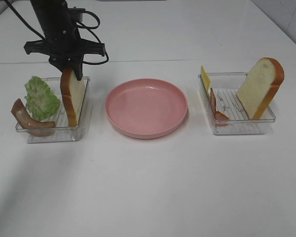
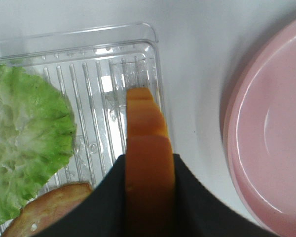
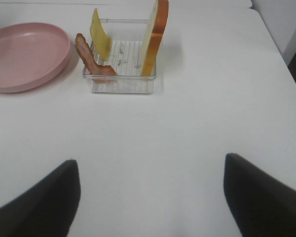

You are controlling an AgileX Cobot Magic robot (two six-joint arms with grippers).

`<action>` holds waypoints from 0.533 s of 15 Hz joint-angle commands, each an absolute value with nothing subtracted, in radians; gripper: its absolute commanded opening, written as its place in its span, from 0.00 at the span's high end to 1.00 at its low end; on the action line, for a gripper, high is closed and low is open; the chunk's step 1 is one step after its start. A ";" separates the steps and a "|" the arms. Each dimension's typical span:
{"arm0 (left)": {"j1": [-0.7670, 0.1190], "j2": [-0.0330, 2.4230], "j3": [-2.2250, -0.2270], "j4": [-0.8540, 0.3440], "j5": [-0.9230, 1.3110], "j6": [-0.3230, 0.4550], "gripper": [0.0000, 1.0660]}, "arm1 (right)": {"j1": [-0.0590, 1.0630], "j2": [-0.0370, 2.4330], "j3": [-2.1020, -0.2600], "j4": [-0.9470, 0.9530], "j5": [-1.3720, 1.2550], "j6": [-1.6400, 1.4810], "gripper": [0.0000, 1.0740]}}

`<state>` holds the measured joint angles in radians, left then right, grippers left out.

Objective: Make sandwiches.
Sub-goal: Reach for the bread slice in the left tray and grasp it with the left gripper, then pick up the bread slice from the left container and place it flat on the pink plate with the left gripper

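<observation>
From the high camera, your left tool point(image 1: 69, 69) sits on the top edge of the bread slice point(image 1: 75, 101). The slice stands upright at the right end of the left tray point(image 1: 49, 134), beside the lettuce point(image 1: 41, 98) and bacon point(image 1: 27, 118). Lift straight up until it clears the tray wall, then carry it right to the pink plate point(image 1: 146, 107).

In the left wrist view, the fingers point(image 2: 103, 202) clamp the crust on both sides. The grip looks centred, so avoid twisting.

In the right wrist view, your right tool point(image 3: 150, 163) hangs wide open and empty over the table point(image 3: 187, 123). It is on the near side of the right tray point(image 3: 121, 84), which holds the second bread slice point(image 3: 155, 39). Hold it clear of the plate.
</observation>
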<state>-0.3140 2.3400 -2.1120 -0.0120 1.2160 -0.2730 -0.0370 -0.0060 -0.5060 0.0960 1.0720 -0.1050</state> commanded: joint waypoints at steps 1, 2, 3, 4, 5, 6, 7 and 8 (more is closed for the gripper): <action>-0.316 2.337 -2.115 -0.009 1.220 -0.273 1.00 | -0.045 -0.020 -0.506 0.097 1.063 -0.112 0.29; -0.316 2.323 -2.115 -0.017 1.221 -0.259 1.00 | -0.045 -0.020 -0.506 0.097 1.063 -0.112 0.29; -0.316 2.300 -2.115 -0.036 1.224 -0.249 1.00 | -0.045 -0.020 -0.506 0.097 1.063 -0.112 0.29; -0.316 2.270 -2.116 -0.064 1.222 -0.247 1.00 | -0.045 -0.020 -0.506 0.097 1.063 -0.112 0.29; -0.316 2.247 -2.117 -0.079 1.222 -0.246 1.00 | -0.045 -0.020 -0.506 0.097 1.063 -0.112 0.29; -0.316 2.199 -2.117 -0.112 1.214 -0.234 1.00 | -0.045 -0.020 -0.506 0.097 1.063 -0.112 0.29; -0.316 2.173 -2.117 -0.145 1.208 -0.210 1.00 | -0.045 -0.020 -0.506 0.097 1.063 -0.112 0.29; -0.316 2.148 -2.118 -0.200 1.194 -0.181 1.00 | -0.045 -0.020 -0.506 0.097 1.063 -0.112 0.29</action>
